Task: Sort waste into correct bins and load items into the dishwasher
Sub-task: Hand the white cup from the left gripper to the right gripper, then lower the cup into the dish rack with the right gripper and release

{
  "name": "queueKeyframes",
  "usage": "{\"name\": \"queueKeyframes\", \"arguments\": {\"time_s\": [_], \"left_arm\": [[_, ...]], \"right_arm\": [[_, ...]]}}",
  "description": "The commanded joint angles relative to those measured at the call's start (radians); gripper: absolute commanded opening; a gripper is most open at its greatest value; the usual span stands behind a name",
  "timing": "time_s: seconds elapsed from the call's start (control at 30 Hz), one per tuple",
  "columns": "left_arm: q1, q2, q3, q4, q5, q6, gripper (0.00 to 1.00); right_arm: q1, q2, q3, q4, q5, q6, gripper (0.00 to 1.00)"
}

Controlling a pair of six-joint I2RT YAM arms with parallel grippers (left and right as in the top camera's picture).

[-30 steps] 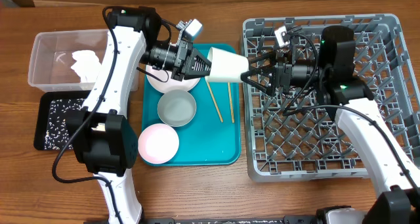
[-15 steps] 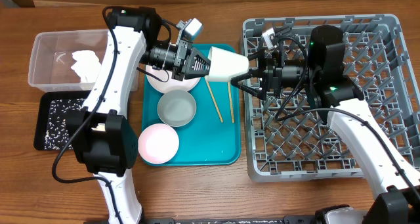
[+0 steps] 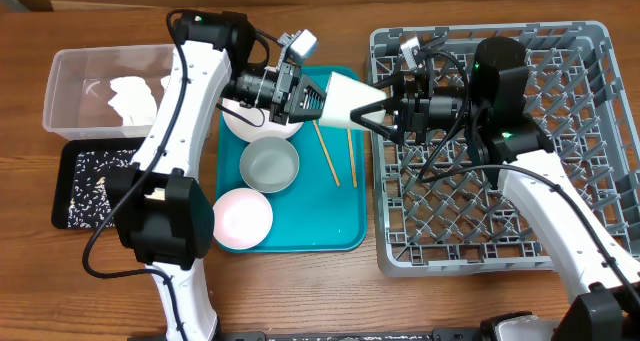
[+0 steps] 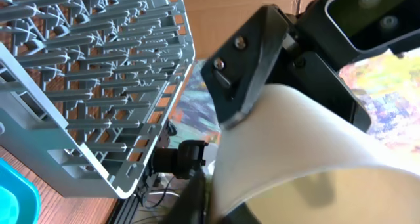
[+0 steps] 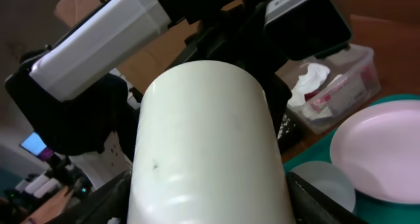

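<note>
Leftward travel of the right arm has brought the right tool (image 3: 376,108) onto the white cup (image 3: 345,96), which it only reached toward a second ago, while the left arm has nudged the cup a little nearer the grey dish rack (image 3: 470,213). The cup hangs on its side above the right edge of the teal tray (image 3: 310,223), just short of the rack wall, held from both ends. The left tool (image 3: 318,101) grips the cup's wide mouth. The right tool's fingers (image 5: 315,198) lie against either side of its narrow base, clamped on it as far as the wrist views show. Under the cup, two wooden chopsticks (image 3: 326,153) lie on the tray beside a pale bowl (image 3: 269,165) and a pink plate (image 3: 241,219). At the far left of the tabletop, crumpled napkins (image 3: 130,93) sit in the clear tub (image 3: 62,81), and white grains speckle the black tray (image 3: 85,186).
</note>
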Motion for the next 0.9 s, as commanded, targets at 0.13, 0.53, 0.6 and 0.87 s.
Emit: {"name": "queueKeyframes", "arguments": {"time_s": [0.13, 0.53, 0.6, 0.87], "left_arm": [[-0.002, -0.023, 0.017, 0.003, -0.008, 0.02, 0.47], [0.054, -0.023, 0.017, 0.093, -0.072, -0.066, 0.62], [0.071, -0.023, 0.017, 0.11, -0.072, -0.087, 0.62], [0.127, -0.023, 0.017, 0.162, -0.196, -0.126, 0.63]], "right_arm": [[0.015, -0.005, 0.017, 0.008, -0.037, 0.025, 0.61], [-0.023, -0.005, 0.017, -0.083, -0.008, 0.045, 0.58], [-0.046, -0.005, 0.017, -0.127, 0.021, 0.04, 0.58], [-0.147, -0.01, 0.017, -0.363, 0.165, 0.021, 0.59]]}}
